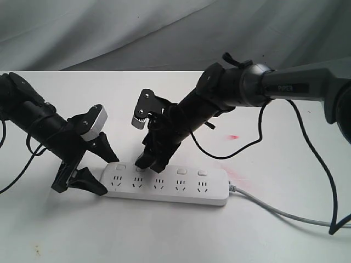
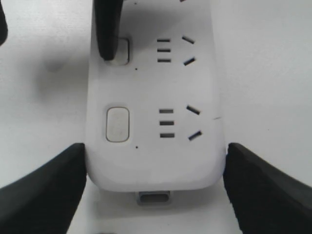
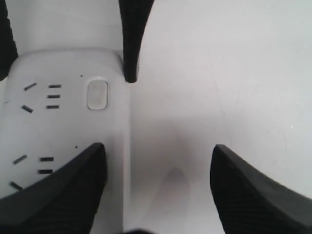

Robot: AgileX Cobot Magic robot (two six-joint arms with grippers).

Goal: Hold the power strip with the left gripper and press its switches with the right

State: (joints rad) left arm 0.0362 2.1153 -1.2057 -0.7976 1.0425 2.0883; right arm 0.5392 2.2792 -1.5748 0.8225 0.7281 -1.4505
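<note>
Power strip (image 1: 167,192): smooth white rounded bar.

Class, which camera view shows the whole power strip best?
The exterior view: the power strip lies there end to end, all five sockets showing. The left wrist view shows only one end, with two sockets and two switches; the right wrist view shows one end too, with a single switch.

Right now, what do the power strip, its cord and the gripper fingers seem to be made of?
The power strip looks like smooth white moulded plastic, with a soft sheen. Its cord looks rubber or vinyl sheathed, grey-white and bending. The right gripper's fingers look like matte black plastic or rubber; fine ribs show.
</note>
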